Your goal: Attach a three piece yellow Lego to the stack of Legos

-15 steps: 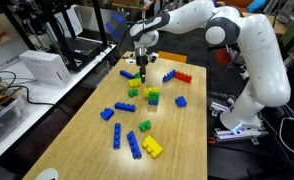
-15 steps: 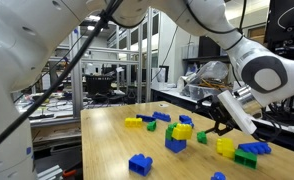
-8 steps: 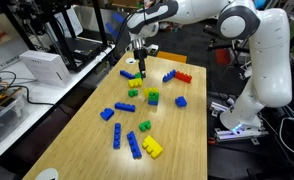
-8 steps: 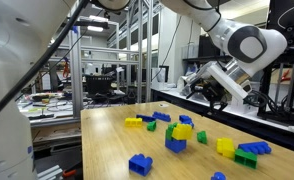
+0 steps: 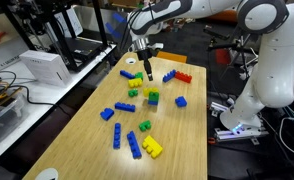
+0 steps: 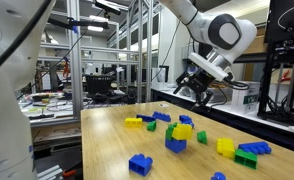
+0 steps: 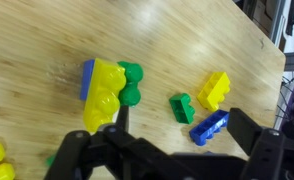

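The stack of Legos (image 7: 105, 92) is blue with a yellow and a green brick on it. It stands mid-table in both exterior views (image 5: 152, 97) (image 6: 179, 133). A loose yellow Lego (image 7: 214, 90) lies near it, also seen in an exterior view (image 5: 134, 78). A small green brick (image 7: 182, 107) and a blue brick (image 7: 209, 127) lie beside it. My gripper (image 7: 182, 140) is open and empty, hanging well above these bricks. It shows in both exterior views (image 5: 146, 66) (image 6: 198, 88).
Several more blue, green, yellow and red bricks are scattered on the wooden table (image 5: 97, 140). A yellow and blue pair (image 5: 147, 148) lies near the front. White boxes (image 5: 42, 65) and cables stand beside the table. Metal racks (image 6: 107, 70) stand behind it.
The arm has lifted the gripper up from just above the bricks and swung it away from the table surface. No brick has moved.
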Robot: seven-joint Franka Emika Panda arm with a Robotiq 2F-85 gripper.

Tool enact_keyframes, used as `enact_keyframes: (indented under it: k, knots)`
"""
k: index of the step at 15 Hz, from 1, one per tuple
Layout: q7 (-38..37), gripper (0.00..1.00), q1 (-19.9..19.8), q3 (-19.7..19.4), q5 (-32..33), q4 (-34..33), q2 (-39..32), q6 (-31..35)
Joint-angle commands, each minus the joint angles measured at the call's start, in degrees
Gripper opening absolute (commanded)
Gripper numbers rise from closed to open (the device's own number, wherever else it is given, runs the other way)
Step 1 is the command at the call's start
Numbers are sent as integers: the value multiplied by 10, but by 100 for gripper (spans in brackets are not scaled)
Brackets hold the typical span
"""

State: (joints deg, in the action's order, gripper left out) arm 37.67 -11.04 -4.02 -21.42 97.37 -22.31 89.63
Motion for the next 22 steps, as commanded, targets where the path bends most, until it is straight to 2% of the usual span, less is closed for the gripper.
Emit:
enact_keyframes:
  k: [1,2,7,12,13,22]
  knots:
    - [-17,75,11,2,44,90,62,59]
    - [-15,74,13,2,55,106,71,71]
    - [-12,38,22,4,97,175,104,145]
    - [-8,3,32,10,109,221,118,217]
    - [-8,0,34,12,108,224,118,226]
    - [-19,0,41,14,113,218,104,285]
